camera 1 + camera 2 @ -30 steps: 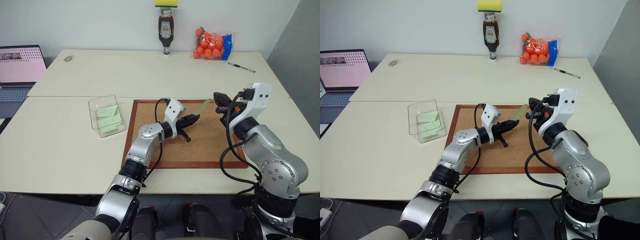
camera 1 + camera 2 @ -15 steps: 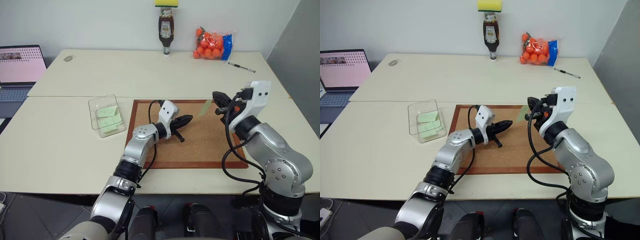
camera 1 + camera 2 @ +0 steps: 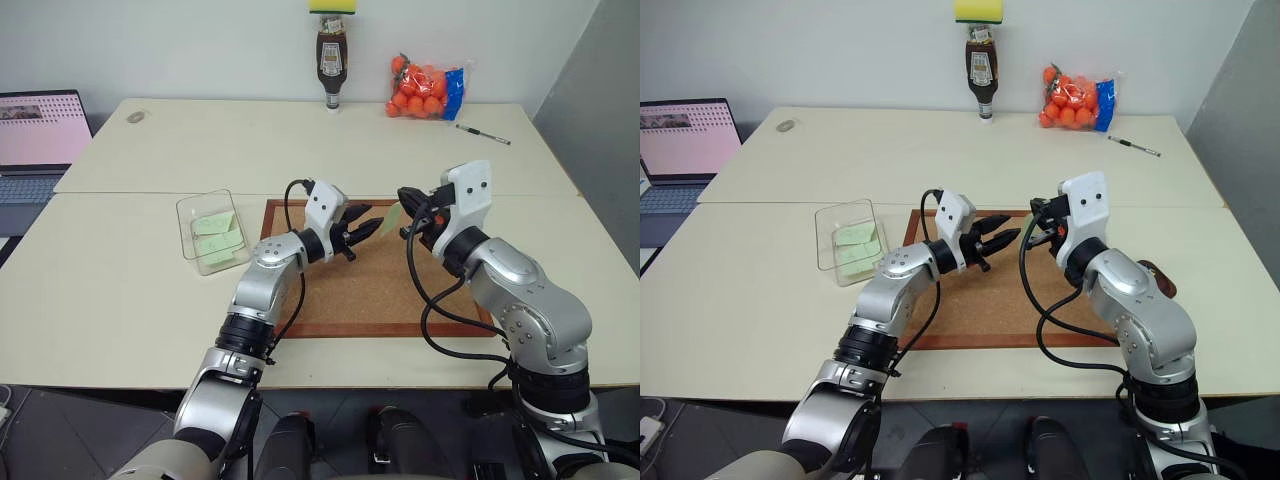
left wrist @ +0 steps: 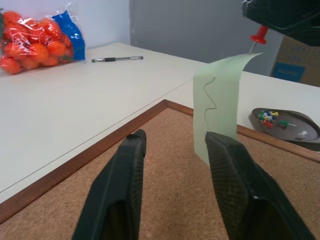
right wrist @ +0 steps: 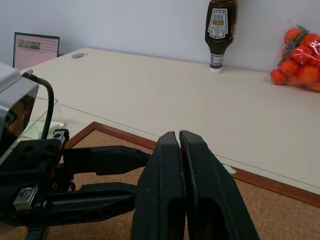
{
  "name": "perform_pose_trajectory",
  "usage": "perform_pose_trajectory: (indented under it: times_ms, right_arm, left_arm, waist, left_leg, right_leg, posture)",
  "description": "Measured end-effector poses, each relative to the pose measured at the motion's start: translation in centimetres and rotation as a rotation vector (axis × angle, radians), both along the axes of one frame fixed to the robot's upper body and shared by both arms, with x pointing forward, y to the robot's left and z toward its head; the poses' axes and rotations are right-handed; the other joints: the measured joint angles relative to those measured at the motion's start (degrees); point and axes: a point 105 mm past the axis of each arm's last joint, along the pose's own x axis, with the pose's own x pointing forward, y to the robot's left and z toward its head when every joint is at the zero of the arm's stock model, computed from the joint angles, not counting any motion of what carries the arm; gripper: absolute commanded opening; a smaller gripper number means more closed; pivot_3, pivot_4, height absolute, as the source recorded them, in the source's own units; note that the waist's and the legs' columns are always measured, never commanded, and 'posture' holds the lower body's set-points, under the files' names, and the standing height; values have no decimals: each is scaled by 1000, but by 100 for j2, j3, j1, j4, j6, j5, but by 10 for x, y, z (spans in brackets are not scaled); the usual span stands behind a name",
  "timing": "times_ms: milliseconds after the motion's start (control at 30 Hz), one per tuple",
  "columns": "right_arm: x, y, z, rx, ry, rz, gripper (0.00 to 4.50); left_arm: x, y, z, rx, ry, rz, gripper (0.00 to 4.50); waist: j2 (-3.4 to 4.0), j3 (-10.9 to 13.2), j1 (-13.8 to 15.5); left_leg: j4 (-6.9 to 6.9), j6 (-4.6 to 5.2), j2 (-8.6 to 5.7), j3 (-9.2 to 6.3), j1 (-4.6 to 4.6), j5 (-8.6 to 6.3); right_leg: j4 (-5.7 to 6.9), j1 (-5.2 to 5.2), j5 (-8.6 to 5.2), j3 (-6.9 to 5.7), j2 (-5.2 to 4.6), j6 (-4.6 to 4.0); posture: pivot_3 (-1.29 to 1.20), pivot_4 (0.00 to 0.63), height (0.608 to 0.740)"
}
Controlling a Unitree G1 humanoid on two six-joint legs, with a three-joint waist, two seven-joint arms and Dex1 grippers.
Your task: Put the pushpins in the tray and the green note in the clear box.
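Since a second ago the right gripper [image 3: 408, 224] has swung in over the wood-framed corkboard [image 3: 330, 310] toward the left gripper [image 3: 368, 227]. Its black fingers are pressed together on a red-headed pushpin [image 4: 258, 37], and the pale green paper note [image 4: 218, 102] hangs from that pin, long axis upright, above the board's far edge. Left fingers [image 4: 125, 187] now stand parted just short of the note. More coloured pushpins [image 4: 270, 118] sit in the dark brown tray [image 4: 286, 131] off the board's right edge.
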Motion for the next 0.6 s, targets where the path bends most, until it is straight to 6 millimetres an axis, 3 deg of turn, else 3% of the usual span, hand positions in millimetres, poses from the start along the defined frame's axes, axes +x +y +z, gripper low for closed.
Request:
perform_pose_trajectory:
  times_ms: [133,200,333,600]
  right_arm:
    - [2,0,1,-12,-19,-3,0]
    - [2,2,1,-10,-22,5,0]
    - [1,9,1,-3,-21,33,0]
    - [2,11,2,0,-29,31,0]
  left_arm:
    - [-5,4,3,-25,35,17,3444]
    - [-8,5,6,48,-51,16,3760]
    - [-13,-3,16,117,-203,-7,3760]
    - [-1,-17,24,116,-248,4,3760]
  waist:
    - [-1,0,-2]
    - [0,0,1]
    - [0,0,16]
    - [0,1,15]
  left_leg:
    - [0,0,1,-1,0,0]
    - [-1,0,2,-3,2,0]
    - [1,0,3,-3,2,0]
    - [-1,0,1,1,1,0]
  right_leg:
    - [1,0,0,2,0,0]
    - [3,-1,0,1,1,0]
    - [5,0,0,1,1,-1]
    - [2,-1,0,2,0,0]
  posture:
    - [0,150,740]
    - [0,150,740]
    - [0,150,740]
    - [0,150,740]
